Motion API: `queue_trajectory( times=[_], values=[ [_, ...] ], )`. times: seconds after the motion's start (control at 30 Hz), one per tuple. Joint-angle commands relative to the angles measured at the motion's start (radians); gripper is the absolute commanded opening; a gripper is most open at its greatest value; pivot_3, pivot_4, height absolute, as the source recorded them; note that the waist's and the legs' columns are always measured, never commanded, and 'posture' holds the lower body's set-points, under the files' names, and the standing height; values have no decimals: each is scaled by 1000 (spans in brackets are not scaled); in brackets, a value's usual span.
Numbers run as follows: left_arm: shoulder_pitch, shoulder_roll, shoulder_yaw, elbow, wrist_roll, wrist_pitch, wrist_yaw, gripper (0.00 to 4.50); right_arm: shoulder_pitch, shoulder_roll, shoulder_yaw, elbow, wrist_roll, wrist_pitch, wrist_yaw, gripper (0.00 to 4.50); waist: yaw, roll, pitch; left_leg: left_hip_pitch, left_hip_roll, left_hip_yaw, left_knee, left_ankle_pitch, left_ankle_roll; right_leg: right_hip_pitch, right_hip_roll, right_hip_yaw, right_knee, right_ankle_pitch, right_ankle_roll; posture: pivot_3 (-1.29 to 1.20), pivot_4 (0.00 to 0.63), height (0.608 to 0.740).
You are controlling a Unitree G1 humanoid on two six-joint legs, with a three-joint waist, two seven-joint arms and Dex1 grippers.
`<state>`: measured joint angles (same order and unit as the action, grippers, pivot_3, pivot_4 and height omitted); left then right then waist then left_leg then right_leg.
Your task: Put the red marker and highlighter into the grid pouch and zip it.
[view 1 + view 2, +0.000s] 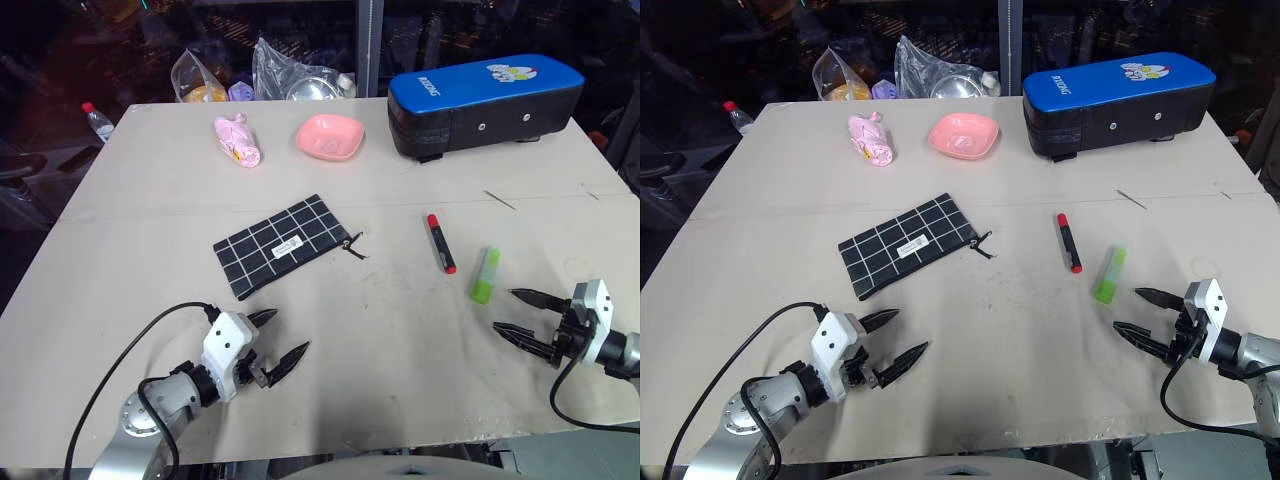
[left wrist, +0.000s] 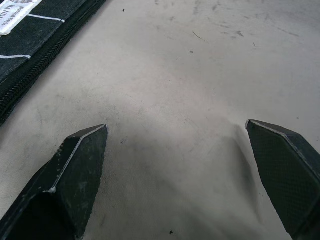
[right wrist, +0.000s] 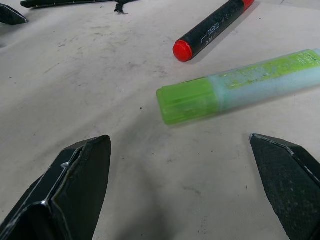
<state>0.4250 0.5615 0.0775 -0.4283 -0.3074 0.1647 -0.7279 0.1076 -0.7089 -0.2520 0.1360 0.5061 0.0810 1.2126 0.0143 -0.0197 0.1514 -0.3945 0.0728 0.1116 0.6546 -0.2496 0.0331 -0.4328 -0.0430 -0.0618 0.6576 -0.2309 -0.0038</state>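
Both the left gripper point(image 1: 285, 336) and the right gripper point(image 1: 519, 313) hover spread and empty, while the red marker point(image 1: 441, 243), the highlighter point(image 1: 486, 275) and the grid pouch point(image 1: 283, 245) lie apart on the table point(image 1: 400, 330).

Bare table point(image 1: 380, 330) around highlighter point(image 1: 486, 275)

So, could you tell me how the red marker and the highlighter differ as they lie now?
The red marker is slim, red with a black middle; the highlighter is chunkier and lime green. The highlighter lies nearer the right gripper than the marker does. Both lie flat on the table, outside the grid pouch.
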Motion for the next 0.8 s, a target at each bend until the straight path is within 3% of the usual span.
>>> queue_trajectory(
  times=[0.03,0.33,0.57,0.7,0.8],
  values=[
    [27,6,20,-27,-25,-8,-18,4500,-6,-9,-20,-7,8,-17,20,4475,0,0,0,0,0,0,0,0,0,0,0,0,0,0,0,0,150,740],
    [48,-8,68,-2,-80,-56,-52,4500,5,-1,-17,-31,16,-39,45,4475,0,0,0,0,0,0,0,0,0,0,0,0,0,0,0,0,150,740],
    [2,-58,226,80,-62,-253,-11,4500,35,2,3,-265,101,62,42,4475,0,0,0,0,0,-1,0,0,0,0,0,-1,0,0,0,0,150,740],
    [-23,55,357,284,85,-486,-19,4500,-2,37,42,-462,216,177,-26,4475,-3,-2,1,0,1,-1,0,0,0,0,-1,-1,0,0,0,0,150,740],
    [-101,173,348,487,242,-703,-5,4500,-25,76,78,-506,239,209,-61,4475,2,-2,1,0,1,-5,0,0,0,0,-1,-4,0,0,-1,0,150,740]
  ],
)
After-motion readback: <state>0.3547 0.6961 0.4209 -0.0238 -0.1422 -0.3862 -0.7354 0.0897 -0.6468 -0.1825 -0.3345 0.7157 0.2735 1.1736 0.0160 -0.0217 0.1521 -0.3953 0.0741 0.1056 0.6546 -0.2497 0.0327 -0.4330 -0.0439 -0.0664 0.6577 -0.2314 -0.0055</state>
